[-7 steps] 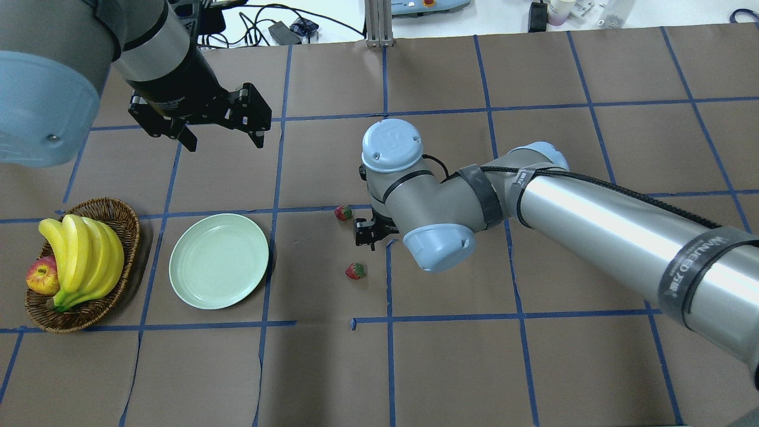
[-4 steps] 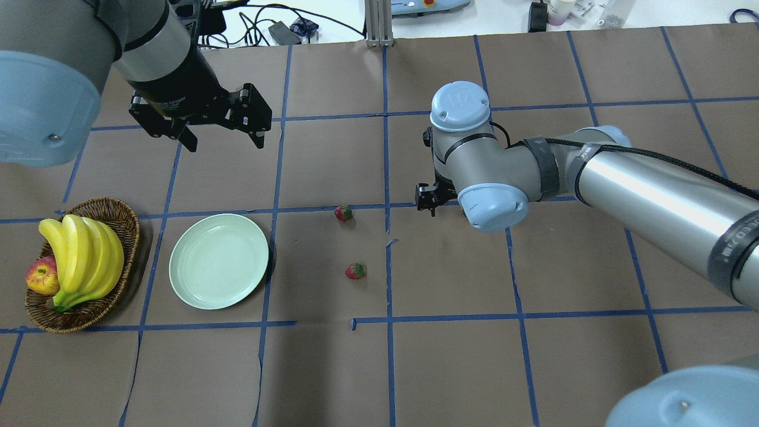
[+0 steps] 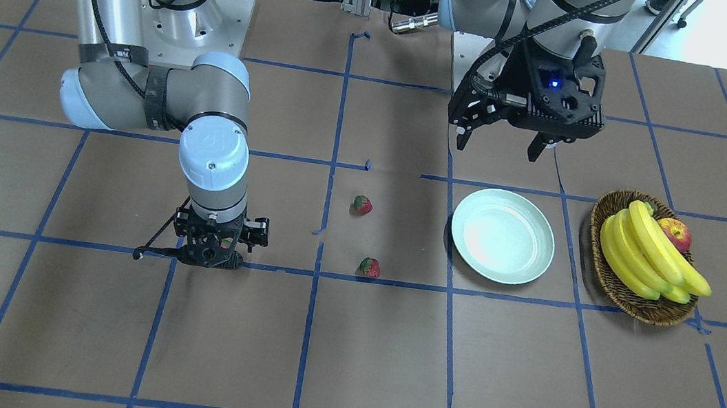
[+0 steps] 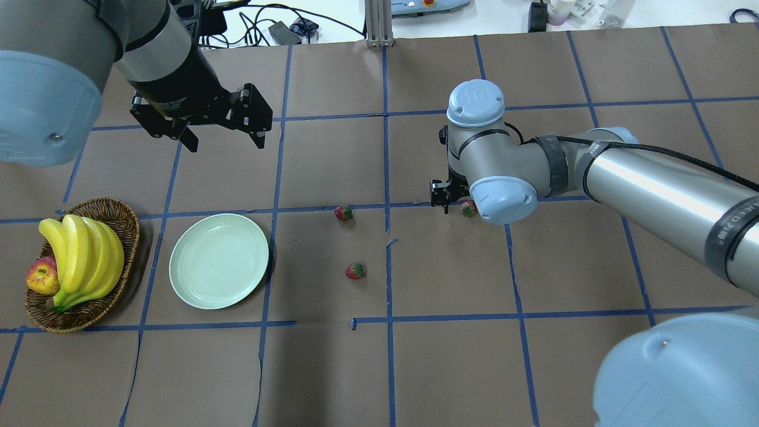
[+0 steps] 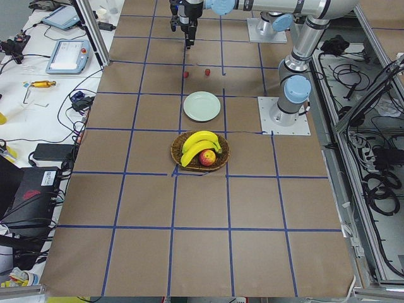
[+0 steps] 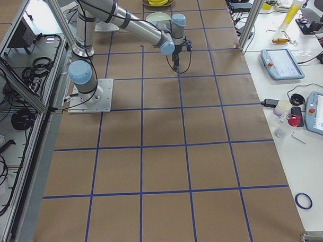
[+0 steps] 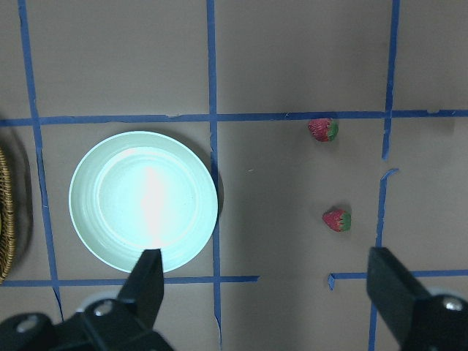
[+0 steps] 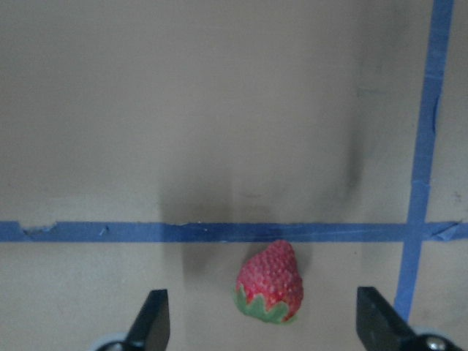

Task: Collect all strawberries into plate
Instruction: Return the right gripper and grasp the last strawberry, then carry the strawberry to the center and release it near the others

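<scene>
Three red strawberries lie on the brown table. Two lie in the middle (image 4: 343, 213) (image 4: 355, 271), to the right of the pale green plate (image 4: 219, 261), which holds nothing. The third strawberry (image 4: 468, 208) lies further right, under my right gripper (image 4: 449, 200). In the right wrist view this strawberry (image 8: 270, 292) sits between the open fingers (image 8: 155, 322) of the right gripper (image 8: 263, 320), untouched. My left gripper (image 4: 224, 142) is open and empty, held above the table behind the plate. Its wrist view shows the plate (image 7: 143, 201) and two strawberries (image 7: 322, 129) (image 7: 337, 219).
A brown wicker basket (image 4: 127, 214) with bananas (image 4: 83, 255) and an apple (image 4: 41, 277) stands left of the plate. Blue tape lines grid the table. Cables and gear lie beyond the far edge.
My right arm swung from between the two middle strawberries to the right and now hovers over the third strawberry. The left arm has not moved.
</scene>
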Available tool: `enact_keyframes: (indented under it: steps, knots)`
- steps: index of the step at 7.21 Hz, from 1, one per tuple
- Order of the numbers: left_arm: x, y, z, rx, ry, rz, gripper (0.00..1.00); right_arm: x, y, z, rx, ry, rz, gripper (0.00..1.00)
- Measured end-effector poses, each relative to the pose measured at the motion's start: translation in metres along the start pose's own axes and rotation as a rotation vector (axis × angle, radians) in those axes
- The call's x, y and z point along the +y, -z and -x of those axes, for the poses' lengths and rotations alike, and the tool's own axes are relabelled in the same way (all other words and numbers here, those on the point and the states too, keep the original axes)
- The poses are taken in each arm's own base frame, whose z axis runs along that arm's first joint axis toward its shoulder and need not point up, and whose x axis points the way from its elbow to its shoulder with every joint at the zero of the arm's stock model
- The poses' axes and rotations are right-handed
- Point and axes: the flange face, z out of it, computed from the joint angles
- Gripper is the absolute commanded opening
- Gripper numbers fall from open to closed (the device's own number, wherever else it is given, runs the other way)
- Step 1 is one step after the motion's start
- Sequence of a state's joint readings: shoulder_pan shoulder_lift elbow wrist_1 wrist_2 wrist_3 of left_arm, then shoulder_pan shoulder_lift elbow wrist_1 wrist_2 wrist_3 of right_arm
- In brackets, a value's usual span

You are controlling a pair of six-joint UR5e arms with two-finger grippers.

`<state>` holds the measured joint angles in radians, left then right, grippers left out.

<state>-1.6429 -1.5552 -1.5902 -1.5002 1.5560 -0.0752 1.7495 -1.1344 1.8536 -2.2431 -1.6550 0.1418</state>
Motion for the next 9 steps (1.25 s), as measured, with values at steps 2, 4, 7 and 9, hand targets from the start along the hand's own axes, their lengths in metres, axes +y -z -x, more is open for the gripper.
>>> enact_keyframes:
  steps: [2, 4, 7, 9]
  knots:
    - [0.000, 0.000, 0.000, 0.000, 0.000, 0.000, 1.00, -0.003, -0.001, 0.001, -0.007, -0.003, -0.008, 0.00]
    - [0.000, 0.000, 0.000, -0.001, 0.000, -0.001, 1.00, -0.004, -0.001, 0.001, -0.008, -0.003, -0.011, 0.00]
    - [0.000, 0.000, 0.000, -0.001, 0.000, 0.000, 1.00, -0.019, 0.027, 0.005, -0.048, -0.041, -0.059, 0.00]
    - [0.000, 0.000, 0.000, 0.000, 0.000, 0.000, 1.00, -0.013, 0.059, 0.046, -0.170, -0.118, -0.045, 0.00]
